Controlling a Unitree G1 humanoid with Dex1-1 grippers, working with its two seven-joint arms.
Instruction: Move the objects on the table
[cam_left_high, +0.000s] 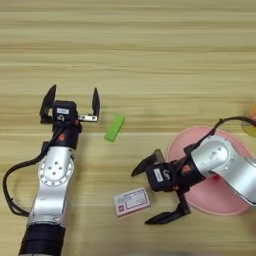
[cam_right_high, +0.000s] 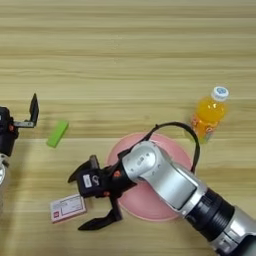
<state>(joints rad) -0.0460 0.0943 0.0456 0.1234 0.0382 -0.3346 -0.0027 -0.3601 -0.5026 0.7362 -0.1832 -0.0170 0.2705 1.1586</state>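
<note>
My right gripper (cam_left_high: 141, 197) is open, reaching left from over the pink plate (cam_left_high: 227, 202). One finger points above the flat red-and-white box (cam_left_high: 131, 202) and the other below it, straddling the box's right end. I cannot tell whether it touches the box. A small green bar (cam_left_high: 114, 128) lies on the table (cam_left_high: 150, 60), just right of my left gripper (cam_left_high: 72, 97). That gripper is open and holds nothing. The orange juice bottle (cam_right_high: 209, 116) with a white cap stands upright behind the plate's right side.
The right arm and its black cable cross over the pink plate (cam_right_high: 175, 150) and hide much of it. My left arm lies along the left side, from the near edge up to its gripper.
</note>
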